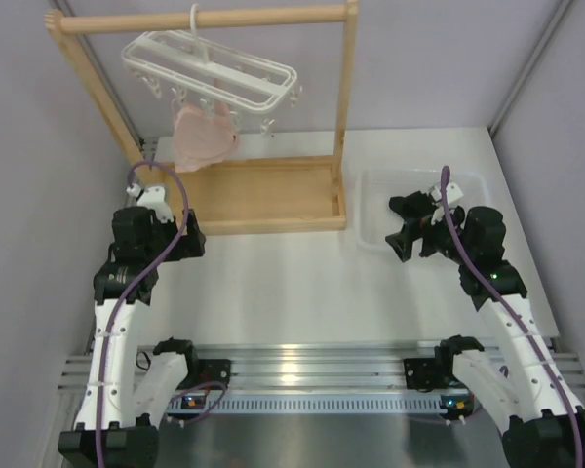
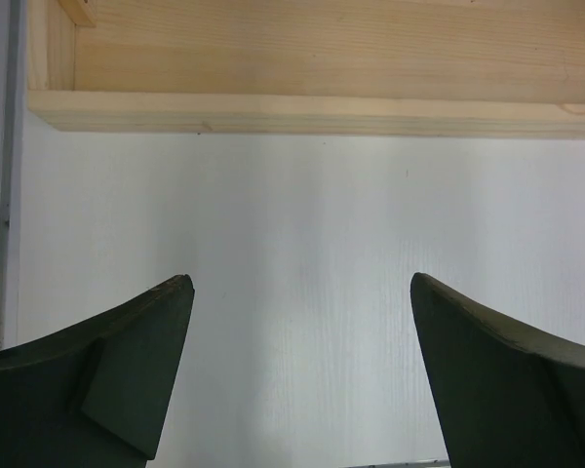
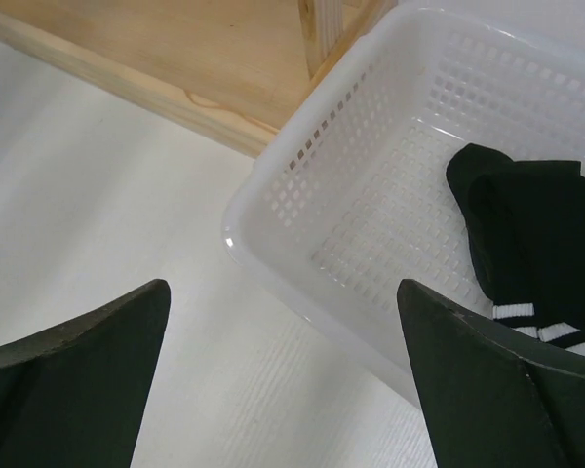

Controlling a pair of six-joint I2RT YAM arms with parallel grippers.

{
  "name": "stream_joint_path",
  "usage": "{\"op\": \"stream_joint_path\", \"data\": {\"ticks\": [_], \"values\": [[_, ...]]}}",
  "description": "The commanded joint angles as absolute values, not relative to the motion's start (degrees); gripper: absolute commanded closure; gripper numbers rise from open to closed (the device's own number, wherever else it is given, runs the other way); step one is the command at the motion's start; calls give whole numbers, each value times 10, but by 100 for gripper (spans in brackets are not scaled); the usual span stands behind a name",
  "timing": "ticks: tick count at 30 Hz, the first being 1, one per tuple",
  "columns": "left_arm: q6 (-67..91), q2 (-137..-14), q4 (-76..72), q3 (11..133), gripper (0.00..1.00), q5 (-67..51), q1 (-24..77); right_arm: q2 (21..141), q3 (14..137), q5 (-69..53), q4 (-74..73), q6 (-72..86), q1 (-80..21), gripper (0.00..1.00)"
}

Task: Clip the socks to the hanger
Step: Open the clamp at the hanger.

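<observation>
Here's the left arm (image 1: 127, 292), rising from its base at the near edge and bending forward; the left pincer (image 1: 187, 240) sits well above the tabletop (image 1: 283, 292), just short of the wooden rack (image 1: 345, 107); it is spread wide and empty. Its own camera backs that up; two dark fingertips (image 2: 127, 370) stand well apart over bare white surface, with the rack's base board running across the top of the view.

Over to the right arm (image 1: 502, 302), leaning forward and inward; the right pincer (image 1: 405, 232) hangs at the near left corner of the white basket (image 1: 370, 183), spread too, with nothing in its grip. From above, the arm's head covers much of the basket and the socks only partly show; the right wrist camera picks them up. The socks (image 3: 536, 224) lie inside the basket, black with white bands at the cuff, one over the other, off to the right of the gap between the fingers; the basket's perforated wall sits just beside the rack's base corner.

Only the overhead view catches the hanger (image 1: 214, 68); white, hooked on the rack's top rod, tilted, clips dangling; a pink cloth (image 1: 205, 136) hangs beneath it.
</observation>
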State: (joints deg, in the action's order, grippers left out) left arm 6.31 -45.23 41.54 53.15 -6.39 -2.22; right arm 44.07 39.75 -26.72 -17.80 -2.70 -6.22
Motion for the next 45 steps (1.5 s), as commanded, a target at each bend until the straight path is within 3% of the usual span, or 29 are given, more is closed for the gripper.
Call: {"op": "stream_joint_path", "data": {"ticks": [1,6,10,14,19,23,36,45], "values": [[63,-456,382,563,2,-72,-24,444,421,-294,-127,-25,-62,0],[114,-473,364,614,2,-91,-24,449,426,-344,-94,-24,-62,0],[141,-485,318,652,12,-83,-23,466,435,-345,-68,-30,-65,0],[103,-494,281,692,12,-136,-24,484,439,-256,-20,76,-63,0],[94,-488,187,697,11,-200,-24,546,487,-368,-16,40,-64,0],[95,-497,91,676,15,-244,-24,568,493,-370,26,67,-76,0],[165,-643,-92,724,30,-254,-18,610,562,-307,19,-14,-227,0],[171,-705,-134,766,31,-269,17,656,585,-274,43,-18,-300,0]]}}
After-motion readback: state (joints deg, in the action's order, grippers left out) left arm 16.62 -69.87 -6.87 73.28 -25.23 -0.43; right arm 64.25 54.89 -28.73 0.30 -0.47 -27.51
